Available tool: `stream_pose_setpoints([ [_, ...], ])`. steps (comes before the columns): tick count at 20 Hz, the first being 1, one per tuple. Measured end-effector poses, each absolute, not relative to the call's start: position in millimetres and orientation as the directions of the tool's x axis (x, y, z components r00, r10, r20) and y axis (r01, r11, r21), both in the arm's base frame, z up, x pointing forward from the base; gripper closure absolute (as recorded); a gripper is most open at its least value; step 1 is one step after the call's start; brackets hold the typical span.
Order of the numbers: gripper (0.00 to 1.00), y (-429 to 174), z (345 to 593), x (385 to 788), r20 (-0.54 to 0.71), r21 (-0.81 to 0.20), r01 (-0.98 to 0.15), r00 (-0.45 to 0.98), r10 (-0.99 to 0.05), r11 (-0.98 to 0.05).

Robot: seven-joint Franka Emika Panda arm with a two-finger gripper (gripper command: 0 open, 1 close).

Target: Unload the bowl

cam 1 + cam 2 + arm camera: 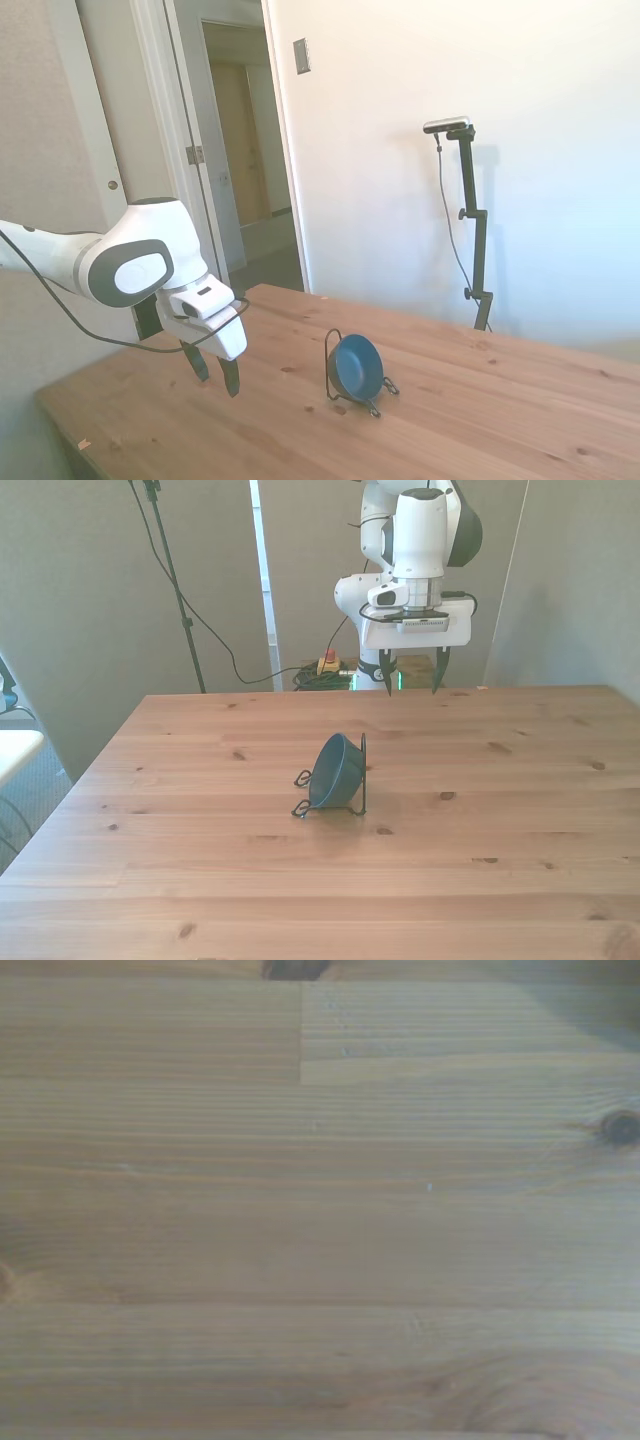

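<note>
— You're in an ordinary room of a home or flat turned into a robot test space, aren't you?

— Yes. You can see plain white walls (400, 150), an open doorway (245, 150) onto a hallway, a light switch plate (301, 55), and a wooden table (500, 810) with cables (215, 645) trailing behind.

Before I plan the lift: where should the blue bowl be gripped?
Probably the bowl's upper rim, from above: it stands on edge in the wire rack, so that rim is exposed. The open end effector hangs well behind it.
</note>
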State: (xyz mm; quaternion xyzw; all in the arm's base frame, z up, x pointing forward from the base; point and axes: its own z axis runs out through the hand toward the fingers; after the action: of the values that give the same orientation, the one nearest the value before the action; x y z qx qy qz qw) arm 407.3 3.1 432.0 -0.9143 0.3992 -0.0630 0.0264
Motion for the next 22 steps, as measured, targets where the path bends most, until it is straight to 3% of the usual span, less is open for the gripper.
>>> stream_pose_setpoints([
  [8,0.00,-10.5,435.9,409.0,0.082,-0.129,-0.682,0.716,-0.693,-0.720],
  [18,0.00,-100.5,474.0,411.4,0.156,-0.249,-0.648,0.707,-0.690,-0.720],
  [22,0.00,-112.7,464.7,439.7,0.189,-0.296,-0.583,0.740,-0.645,-0.756],
])
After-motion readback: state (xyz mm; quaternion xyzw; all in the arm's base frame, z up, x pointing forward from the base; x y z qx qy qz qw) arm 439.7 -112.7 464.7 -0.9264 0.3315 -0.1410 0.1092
